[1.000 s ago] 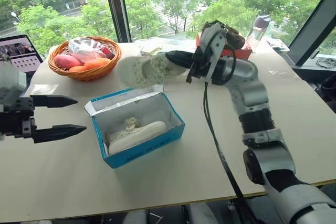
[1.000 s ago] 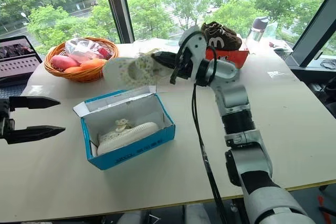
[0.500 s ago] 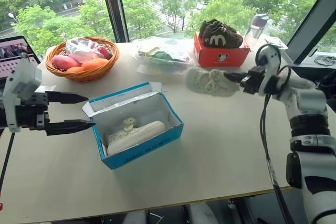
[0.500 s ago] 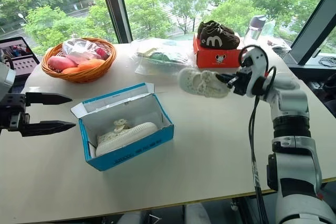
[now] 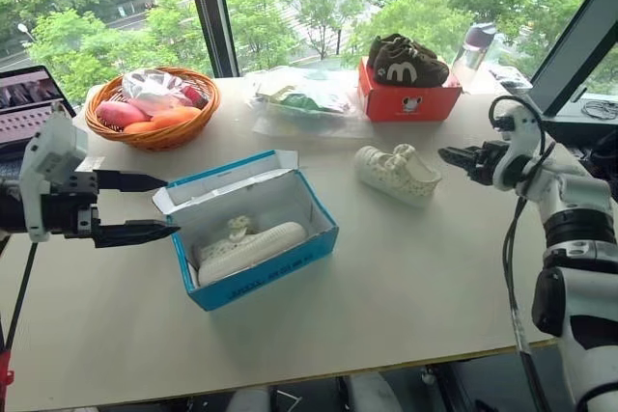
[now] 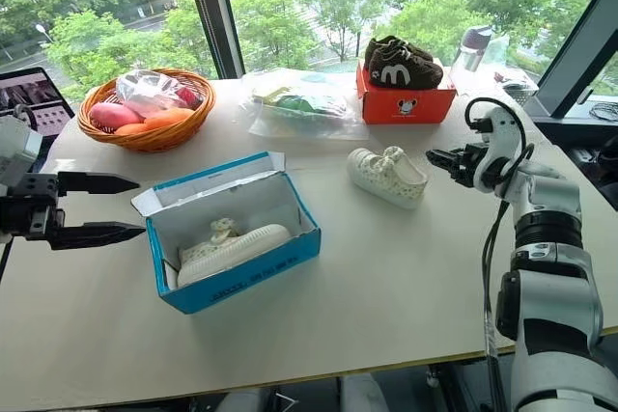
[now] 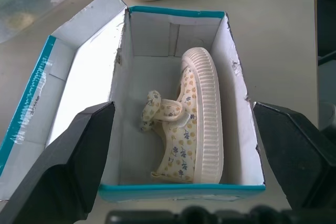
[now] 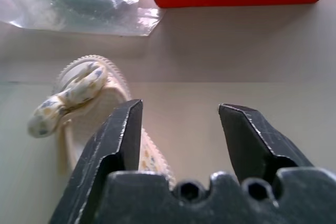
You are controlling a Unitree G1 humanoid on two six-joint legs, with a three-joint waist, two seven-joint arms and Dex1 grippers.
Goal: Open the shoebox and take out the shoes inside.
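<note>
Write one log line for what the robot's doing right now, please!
shoebox: open | one shoe: on table | other shoe: inside | right claw: open | left claw: open

Head stereo pair looks forward and down over the table (image 5: 406, 267); left wrist camera faces the shoebox (image 7: 173, 103) closely; right wrist camera faces the freed shoe (image 8: 84, 108).

From here I can't read the lettering on the shoebox (image 5: 253, 238). At my ten o'clock a laptop (image 5: 26, 101) is cut by the frame edge. The bagged items (image 6: 294, 101) at twelve o'clock stay unidentifiable through plastic.
</note>
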